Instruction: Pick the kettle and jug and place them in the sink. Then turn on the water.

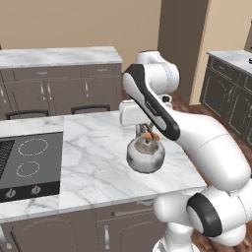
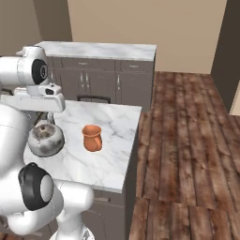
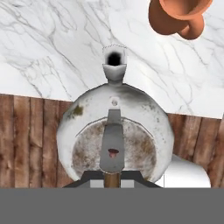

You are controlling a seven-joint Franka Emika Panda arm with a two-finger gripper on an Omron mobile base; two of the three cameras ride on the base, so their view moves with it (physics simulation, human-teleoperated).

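gripper [image 3: 112, 177]: closed on the kettle's arched handle, directly above the lid
kettle [image 1: 145, 154]: held, hanging under the hand; hand view shows its body over the counter edge with wood floor beneath, spout pointing across the counter toward its back
jug [image 2: 92, 137]: upright on the marble counter [image 1: 98, 157], just beside the kettle on its far side from the cooktop, not touching
cooktop [image 1: 28, 165]: black, set into the counter, well apart from the kettle, two knobs at its front
cabinets [image 1: 59, 88]: dark, marble-topped, behind the kettle along the back wall
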